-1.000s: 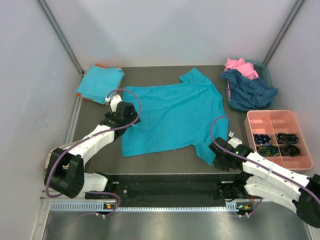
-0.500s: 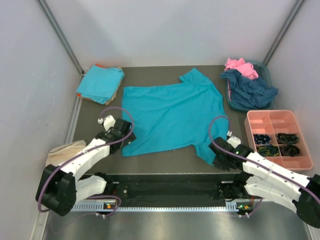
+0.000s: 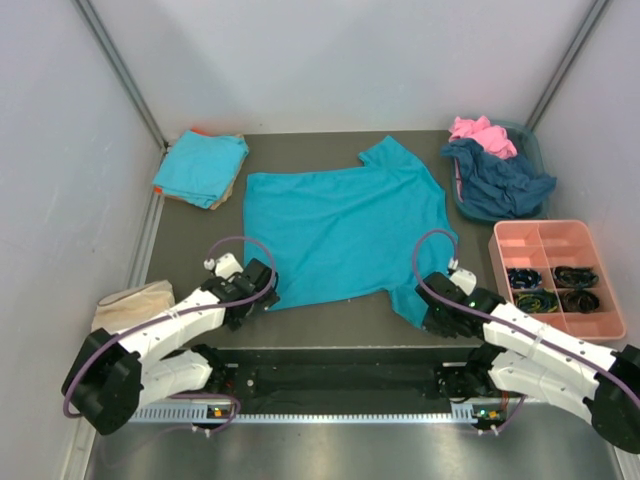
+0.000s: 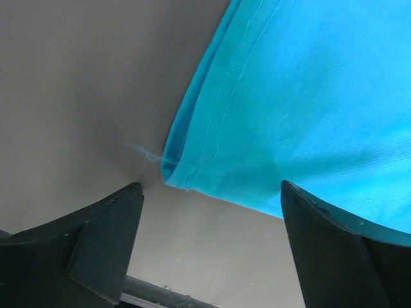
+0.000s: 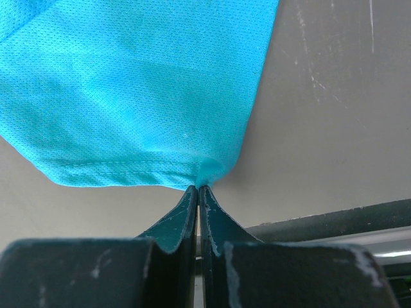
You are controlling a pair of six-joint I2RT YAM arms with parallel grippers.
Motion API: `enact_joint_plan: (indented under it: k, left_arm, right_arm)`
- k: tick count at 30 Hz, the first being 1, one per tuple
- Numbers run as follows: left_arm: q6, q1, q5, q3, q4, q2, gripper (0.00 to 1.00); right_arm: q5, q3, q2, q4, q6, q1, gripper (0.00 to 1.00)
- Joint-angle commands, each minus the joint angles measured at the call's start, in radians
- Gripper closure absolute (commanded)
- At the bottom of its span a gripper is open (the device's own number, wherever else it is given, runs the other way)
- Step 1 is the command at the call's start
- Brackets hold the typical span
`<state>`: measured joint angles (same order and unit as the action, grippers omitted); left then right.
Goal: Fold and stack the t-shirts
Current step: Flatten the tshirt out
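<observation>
A turquoise t-shirt (image 3: 345, 230) lies spread flat on the dark mat, collar end toward the right. My left gripper (image 3: 264, 291) sits low at its near left hem corner (image 4: 172, 172). The jaws stand wide open, with the corner just ahead of the fingertips (image 4: 131, 196) and nothing between them. My right gripper (image 3: 427, 318) is shut on the corner of the near sleeve, pinching a small bunch of cloth. Another teal t-shirt (image 3: 203, 165) lies folded at the back left. Crumpled pink (image 3: 480, 130) and navy (image 3: 505, 180) t-shirts fill a bin at the back right.
The teal bin (image 3: 532, 143) stands at the back right. In front of it is a pink compartment tray (image 3: 520, 240) holding dark small items. A beige cloth bundle (image 3: 130, 300) lies off the mat at the left. A black rail (image 3: 340, 380) runs along the near edge.
My left arm has pulled back from the shirt's left edge down to its near left hem corner. Its jaws stay open. The right arm has not moved.
</observation>
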<state>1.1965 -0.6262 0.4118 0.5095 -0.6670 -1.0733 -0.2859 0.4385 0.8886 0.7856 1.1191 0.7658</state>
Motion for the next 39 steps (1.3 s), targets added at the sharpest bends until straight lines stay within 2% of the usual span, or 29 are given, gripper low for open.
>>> enact_joint_plan:
  k: [1, 6, 10, 27, 30, 31, 39]
  left_arm:
    - [0.064, -0.026, 0.051, -0.014, -0.036, 0.002, 0.11]
    - [0.074, -0.026, 0.133, -0.011, -0.063, 0.012, 0.22]
    - [0.087, -0.026, 0.191, -0.002, -0.089, 0.015, 0.25]
    - [0.063, -0.026, 0.151, -0.031, 0.000, -0.040, 0.52]
    - [0.058, -0.026, 0.139, -0.040, 0.023, -0.051, 0.61]
    - [0.057, -0.026, 0.137, -0.048, 0.027, -0.054, 0.67]
    - [0.057, -0.026, 0.136, -0.055, 0.056, -0.079, 0.78]
  right_arm:
    - [-0.006, 0.006, -0.002, -0.026, -0.010, 0.015, 1.00]
    - [-0.004, 0.008, -0.002, -0.036, -0.015, 0.013, 1.00]
    - [-0.006, 0.014, 0.015, -0.039, -0.021, 0.015, 1.00]
    - [0.004, 0.022, 0.032, -0.040, -0.027, 0.015, 1.00]
    - [0.004, 0.020, 0.032, -0.039, -0.025, 0.013, 1.00]
    - [0.002, 0.020, 0.032, -0.039, -0.025, 0.015, 1.00]
    - [-0.002, 0.031, 0.042, -0.034, -0.030, 0.015, 1.00]
